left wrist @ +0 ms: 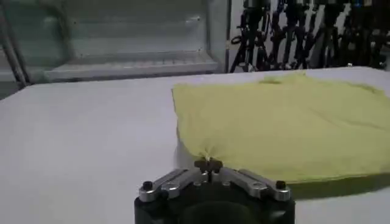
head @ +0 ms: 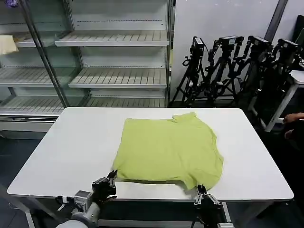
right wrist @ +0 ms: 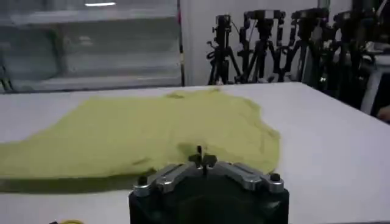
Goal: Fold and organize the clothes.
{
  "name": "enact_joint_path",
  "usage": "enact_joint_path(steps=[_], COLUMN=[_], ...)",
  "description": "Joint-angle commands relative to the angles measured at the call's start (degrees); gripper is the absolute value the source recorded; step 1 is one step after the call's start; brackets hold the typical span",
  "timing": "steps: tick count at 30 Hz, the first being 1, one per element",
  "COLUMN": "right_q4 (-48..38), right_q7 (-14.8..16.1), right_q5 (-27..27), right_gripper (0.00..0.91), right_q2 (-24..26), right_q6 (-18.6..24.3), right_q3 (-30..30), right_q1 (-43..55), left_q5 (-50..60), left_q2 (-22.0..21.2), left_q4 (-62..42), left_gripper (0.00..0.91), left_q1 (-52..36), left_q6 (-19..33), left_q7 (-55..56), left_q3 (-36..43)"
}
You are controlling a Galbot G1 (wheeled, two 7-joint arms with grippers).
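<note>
T-shirt [head: 168, 149], lime yellow-green, lies spread and partly folded on the white table [head: 76, 147], nearer the front edge than the back, with wide bare surface to its left and right. The left gripper [head: 110, 179] sits at the shirt's near left corner, its fingers clenched on a pinch of that hem, as the left wrist view [left wrist: 208, 164] shows. The right gripper [head: 201, 191] is at the near right corner by the table's front edge, fingers pressed together [right wrist: 200, 159] on a pinch of cloth.

Matt soft cotton T-shirt [head: 168, 148] on smooth white table [head: 71, 147].
</note>
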State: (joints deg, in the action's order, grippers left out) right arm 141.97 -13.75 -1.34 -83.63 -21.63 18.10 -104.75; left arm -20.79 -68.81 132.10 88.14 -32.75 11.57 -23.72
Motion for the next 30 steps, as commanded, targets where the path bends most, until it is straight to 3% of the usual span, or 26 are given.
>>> enact_joint_path(steps=[1,9,15,30], right_q4=[3.70,-0.69,-6.52,-18.06], right_q7=[0.49,1.28,1.88,2.00], right_q5=[-0.30,-4.33,-6.23,-9.09], right_gripper=[0.000,0.000,0.000,0.000], right_q2=[0.79,4.23,8.12,12.44], right_q6=[0.33,-0.71,-1.35,-3.30], right_q3=[1.96,5.53,5.46,4.27], right_q1=[-1.81,6.12,13.92,28.48], left_q5=[-0.33,1.46,-0.65,-1.52], left_q2=[-1.74,-0.52,1.92,4.50], left_q4=[6.45,7.38,3.20,-8.33], left_gripper=[0.020,0.020,0.020,0.020], left_q1=[5.56,5.39,0.57,-13.58], left_q6=[0.07,1.51,5.70,7.74], left_q7=[0.33,0.96,1.20,1.56], left_q3=[-2.80,-3.00,-1.12,3.95])
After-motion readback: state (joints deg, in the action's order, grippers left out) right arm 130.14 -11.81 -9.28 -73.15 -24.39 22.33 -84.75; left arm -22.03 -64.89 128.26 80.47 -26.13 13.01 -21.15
